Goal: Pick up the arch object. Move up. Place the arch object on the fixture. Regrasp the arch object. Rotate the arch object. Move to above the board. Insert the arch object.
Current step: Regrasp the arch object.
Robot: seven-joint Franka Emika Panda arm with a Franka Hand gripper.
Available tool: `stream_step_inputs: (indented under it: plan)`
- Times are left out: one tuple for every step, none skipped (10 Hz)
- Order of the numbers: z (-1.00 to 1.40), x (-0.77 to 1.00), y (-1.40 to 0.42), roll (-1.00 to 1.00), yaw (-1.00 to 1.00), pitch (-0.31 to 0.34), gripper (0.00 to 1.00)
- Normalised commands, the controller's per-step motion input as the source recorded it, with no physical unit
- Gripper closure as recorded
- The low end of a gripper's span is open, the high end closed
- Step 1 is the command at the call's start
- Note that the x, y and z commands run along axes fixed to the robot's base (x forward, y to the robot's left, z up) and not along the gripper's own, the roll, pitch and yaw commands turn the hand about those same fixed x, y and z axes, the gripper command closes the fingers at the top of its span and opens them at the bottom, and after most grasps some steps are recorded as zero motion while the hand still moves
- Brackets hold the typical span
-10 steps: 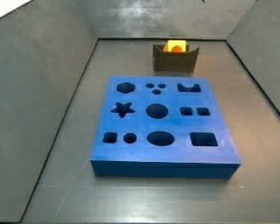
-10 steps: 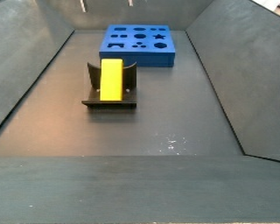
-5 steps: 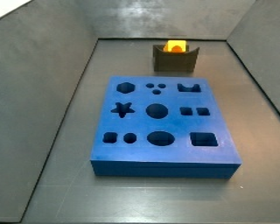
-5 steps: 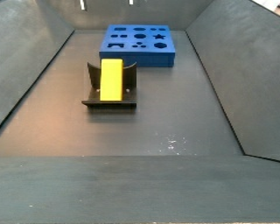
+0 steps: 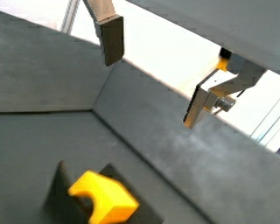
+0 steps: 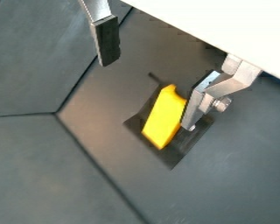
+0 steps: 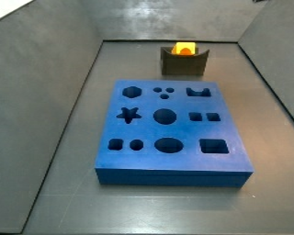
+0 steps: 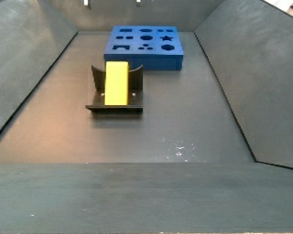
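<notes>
A: Where is the arch object (image 8: 116, 82) seen?

B: It is set on the fixture (image 8: 113, 102), well apart from the board (image 8: 146, 47); nothing is seen between them on the grey floor.

A: And the gripper (image 6: 154, 59)?

B: It is held high above the arch object, jaws spread wide, nothing gripped. In both side views, nothing but the gripper's tips is seen to have moved since the earlier frames.

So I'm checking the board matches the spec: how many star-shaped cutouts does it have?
1. The star cutout sits at one long edge of the blue board, in the middle row; nothing covers the board. The open tool is up above the arch object on the fixture.
</notes>
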Motion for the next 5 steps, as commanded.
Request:
stream_step_inputs:
  plan:
    - [-0.01, 0.09, -0.04, 0.89, 0.08, 0.143, 0.00]
    - [-0.01, 0.09, -0.04, 0.63, 0.10, 0.145, 0.00]
    - [-0.01, 0.09, -0.04, 0.51, 0.12, 0.141, 0.00]
    - [0.00, 0.08, -0.03, 0.27, 0.15, 0.114, 0.00]
    - [-0.01, 0.08, -0.03, 0.21, 0.16, 0.095, 0.00]
